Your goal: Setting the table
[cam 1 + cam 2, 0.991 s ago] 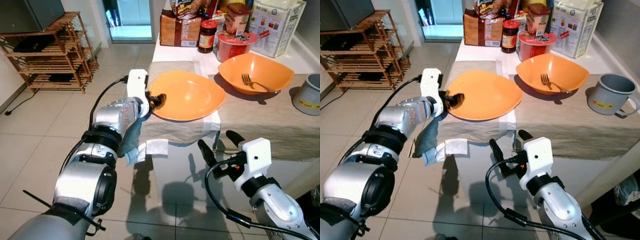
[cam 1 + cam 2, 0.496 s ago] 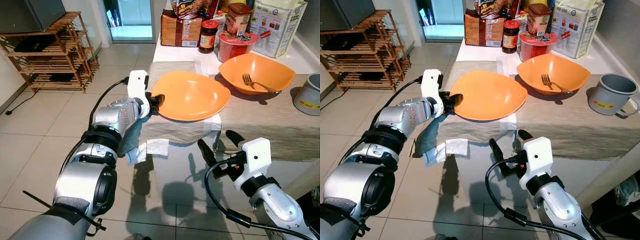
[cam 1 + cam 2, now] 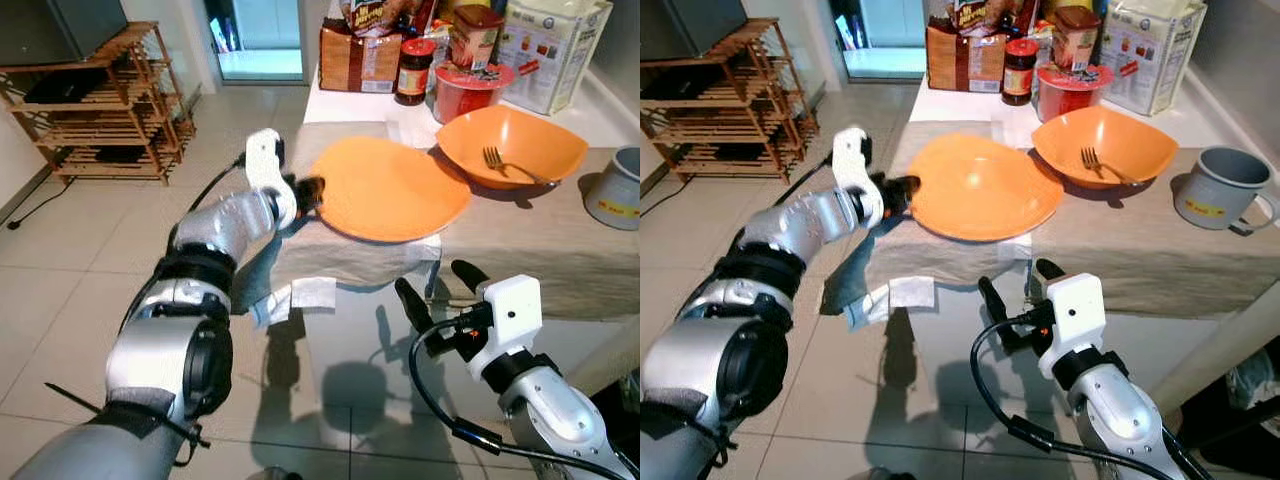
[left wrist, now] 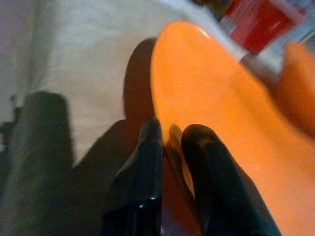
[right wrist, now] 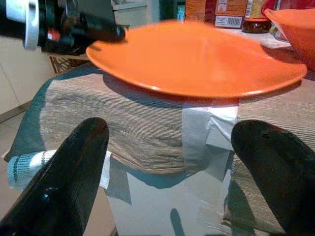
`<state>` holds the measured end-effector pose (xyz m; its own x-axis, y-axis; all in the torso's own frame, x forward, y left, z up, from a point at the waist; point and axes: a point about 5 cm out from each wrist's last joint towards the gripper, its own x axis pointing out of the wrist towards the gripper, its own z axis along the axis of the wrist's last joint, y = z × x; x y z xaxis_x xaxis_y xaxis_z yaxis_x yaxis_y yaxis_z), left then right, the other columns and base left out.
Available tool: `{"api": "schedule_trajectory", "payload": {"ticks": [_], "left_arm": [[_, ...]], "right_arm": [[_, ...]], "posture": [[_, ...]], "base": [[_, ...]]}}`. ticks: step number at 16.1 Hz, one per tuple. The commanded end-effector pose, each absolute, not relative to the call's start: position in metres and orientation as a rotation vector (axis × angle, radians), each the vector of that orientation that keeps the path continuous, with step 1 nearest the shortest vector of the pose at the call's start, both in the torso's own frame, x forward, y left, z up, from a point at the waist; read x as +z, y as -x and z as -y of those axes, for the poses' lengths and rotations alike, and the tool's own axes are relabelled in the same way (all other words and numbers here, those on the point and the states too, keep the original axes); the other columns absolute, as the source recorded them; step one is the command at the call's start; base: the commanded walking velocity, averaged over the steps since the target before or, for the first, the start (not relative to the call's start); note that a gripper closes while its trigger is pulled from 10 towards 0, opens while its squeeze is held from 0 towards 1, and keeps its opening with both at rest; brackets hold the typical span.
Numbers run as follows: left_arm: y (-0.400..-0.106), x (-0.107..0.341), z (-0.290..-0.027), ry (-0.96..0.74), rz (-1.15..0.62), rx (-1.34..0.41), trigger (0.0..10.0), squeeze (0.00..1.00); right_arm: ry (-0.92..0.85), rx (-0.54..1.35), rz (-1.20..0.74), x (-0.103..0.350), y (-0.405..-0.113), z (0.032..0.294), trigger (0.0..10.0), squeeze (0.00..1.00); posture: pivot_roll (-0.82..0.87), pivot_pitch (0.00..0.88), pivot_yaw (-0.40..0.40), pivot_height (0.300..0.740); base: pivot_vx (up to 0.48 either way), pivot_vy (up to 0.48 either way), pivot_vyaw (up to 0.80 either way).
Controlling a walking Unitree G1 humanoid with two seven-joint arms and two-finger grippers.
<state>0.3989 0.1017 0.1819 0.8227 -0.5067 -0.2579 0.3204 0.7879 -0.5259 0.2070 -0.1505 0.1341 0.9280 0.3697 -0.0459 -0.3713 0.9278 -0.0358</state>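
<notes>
Gripping the near-left rim of the orange plate (image 3: 395,190), the left gripper (image 3: 308,193) has its two black fingers (image 4: 147,162) closed on the edge, one above and one below, as the left wrist view shows. An edge pinch of this kind leaves the plate's face free and lets the arm carry it level over the table. The plate hangs just above the beige cloth (image 3: 520,250) near the table's front-left corner; the shadow seen beneath it in the right wrist view suggests it is lifted clear rather than resting, though this cannot be confirmed along the far rim. It lies nearly flat, face up, slightly raised at the gripped side. Its outline is a rounded oval whose long axis runs roughly left to right across the table, from the gripped edge towards the orange bowl (image 3: 510,145), which sits just beyond it and holds a fork (image 3: 505,165). A grey mug (image 3: 1220,190) stands well to the right, and jars and boxes (image 3: 440,50) crowd the back of the table. The right gripper (image 3: 440,290) hangs at the table's front edge, fingers spread wide and empty, presumably idle while the left arm places the plate.
</notes>
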Motion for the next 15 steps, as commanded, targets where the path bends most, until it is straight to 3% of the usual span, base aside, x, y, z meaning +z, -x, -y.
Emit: {"api": "schedule_trajectory", "payload": {"ticks": [1, 10, 15], "left_arm": [[-0.402, 0.197, -0.102, 0.512, -0.364, -0.475, 0.0, 0.00], [-0.403, 0.188, -0.112, 0.484, -0.364, -0.401, 0.0, 0.00], [-0.412, 0.210, -0.128, 0.353, -0.167, -0.319, 0.0, 0.00]], "right_arm": [[0.041, 0.383, -0.044, 0.133, -0.209, 0.149, 10.0, 0.00], [0.046, 0.387, -0.053, 0.131, -0.208, 0.149, 10.0, 0.00], [0.044, 0.384, -0.058, 0.129, -0.208, 0.149, 10.0, 0.00]], "posture": [[-0.23, 0.015, 0.096, 0.735], [-0.23, 0.006, 0.094, 0.735], [-0.23, 0.005, 0.094, 0.735]], "base": [[0.000, 0.000, 0.00], [0.000, 0.000, 0.00], [0.000, 0.000, 0.00]]}}
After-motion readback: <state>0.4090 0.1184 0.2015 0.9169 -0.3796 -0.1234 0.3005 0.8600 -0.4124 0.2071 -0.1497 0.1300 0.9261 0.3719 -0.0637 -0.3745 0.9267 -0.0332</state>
